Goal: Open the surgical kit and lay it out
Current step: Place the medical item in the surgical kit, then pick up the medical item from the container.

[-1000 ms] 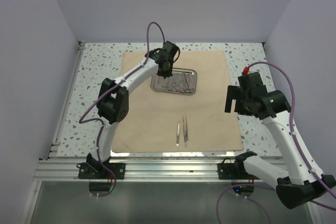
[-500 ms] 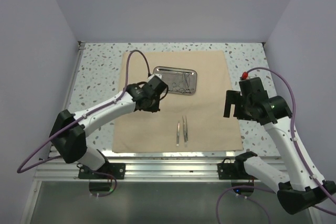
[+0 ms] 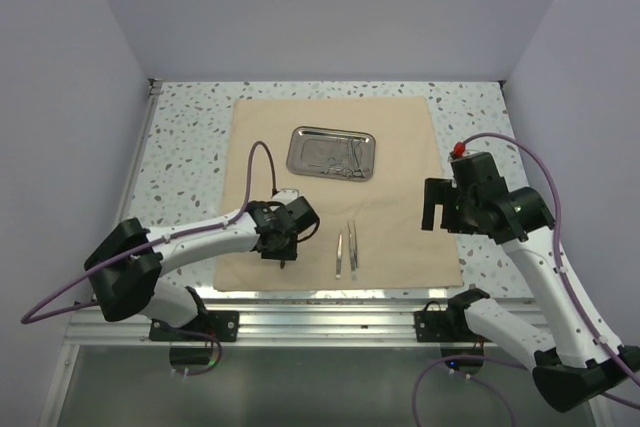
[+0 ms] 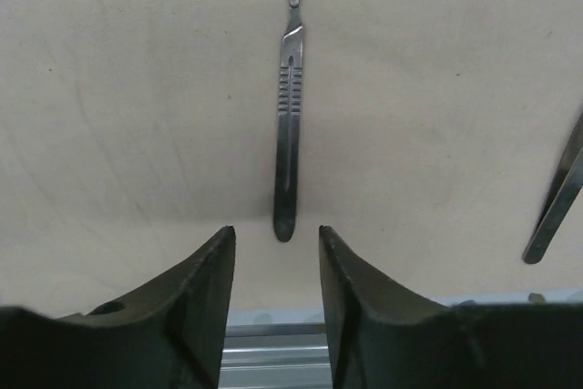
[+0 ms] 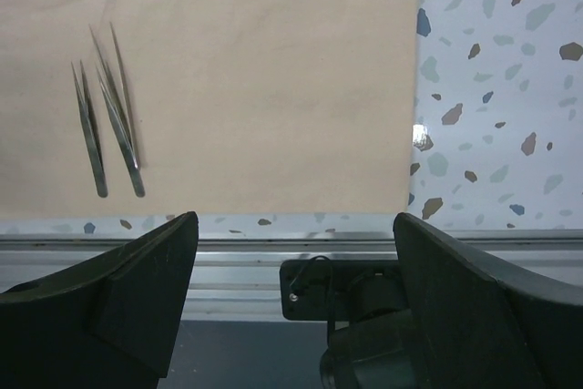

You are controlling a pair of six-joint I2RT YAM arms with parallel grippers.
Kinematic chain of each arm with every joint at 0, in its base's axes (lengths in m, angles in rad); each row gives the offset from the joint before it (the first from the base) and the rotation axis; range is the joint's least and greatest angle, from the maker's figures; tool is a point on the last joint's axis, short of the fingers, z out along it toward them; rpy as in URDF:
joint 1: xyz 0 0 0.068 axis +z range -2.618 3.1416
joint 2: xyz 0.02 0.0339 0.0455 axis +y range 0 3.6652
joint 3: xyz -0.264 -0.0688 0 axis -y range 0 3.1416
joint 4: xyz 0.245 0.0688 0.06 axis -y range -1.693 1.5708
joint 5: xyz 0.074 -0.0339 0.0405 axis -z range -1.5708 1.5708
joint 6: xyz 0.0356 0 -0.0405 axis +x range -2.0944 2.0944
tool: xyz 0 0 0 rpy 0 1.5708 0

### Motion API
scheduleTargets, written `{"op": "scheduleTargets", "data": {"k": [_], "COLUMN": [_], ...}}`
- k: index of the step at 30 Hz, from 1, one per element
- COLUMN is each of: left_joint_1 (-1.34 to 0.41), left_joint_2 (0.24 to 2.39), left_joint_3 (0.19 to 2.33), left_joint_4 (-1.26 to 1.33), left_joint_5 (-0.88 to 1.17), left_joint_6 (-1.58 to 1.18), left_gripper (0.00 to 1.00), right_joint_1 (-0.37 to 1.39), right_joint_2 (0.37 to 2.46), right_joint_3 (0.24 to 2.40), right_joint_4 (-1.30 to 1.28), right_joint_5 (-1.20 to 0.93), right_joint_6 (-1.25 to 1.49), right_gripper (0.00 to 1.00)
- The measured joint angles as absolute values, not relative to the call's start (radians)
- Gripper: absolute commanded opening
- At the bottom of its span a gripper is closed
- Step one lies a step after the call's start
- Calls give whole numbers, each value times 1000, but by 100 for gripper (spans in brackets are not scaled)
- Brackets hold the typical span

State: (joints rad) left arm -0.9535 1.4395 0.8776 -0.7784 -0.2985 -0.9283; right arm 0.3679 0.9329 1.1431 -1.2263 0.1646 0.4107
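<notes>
Left gripper (image 4: 274, 234) open over cloth (image 4: 137, 88), counter's (image 3: 180, 157) near edge.
Scalpel (image 4: 288, 134) lies flat just ahead of its fingers; right gripper (image 5: 293, 218) open wide.

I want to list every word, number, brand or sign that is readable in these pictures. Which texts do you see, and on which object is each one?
There is no readable text in any view.
The scalpel handle shows only grooves, no letters or numbers.
The steel tray, the tweezers and the cloth are plain.
If the arms carry any label, it is too small to read here.
</notes>
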Motion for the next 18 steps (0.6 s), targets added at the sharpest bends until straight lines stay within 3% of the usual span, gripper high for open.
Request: {"op": "scheduleTargets", "data": {"k": [1, 4, 11, 18], "left_joint_1": [-955, -956, -955, -881], "left_joint_2": [1439, 1439, 1544, 1590], "left_joint_3": [878, 900, 1194, 1314], "left_joint_4": [-778, -791, -858, -859], "left_joint_5": [-300, -313, -378, -353], "left_joint_6": [-937, -947, -892, -796], "left_gripper": [58, 77, 81, 81], "right_joint_1": [369, 373, 375, 375], "right_joint_2": [930, 929, 1028, 1349], "right_joint_3": [1142, 1141, 1207, 1406], "right_joint_4": [-1226, -1225, -1182, -1018], "right_joint_5": [165, 165, 111, 25], "right_joint_6": [411, 411, 410, 410], "right_gripper": [92, 92, 96, 88]}}
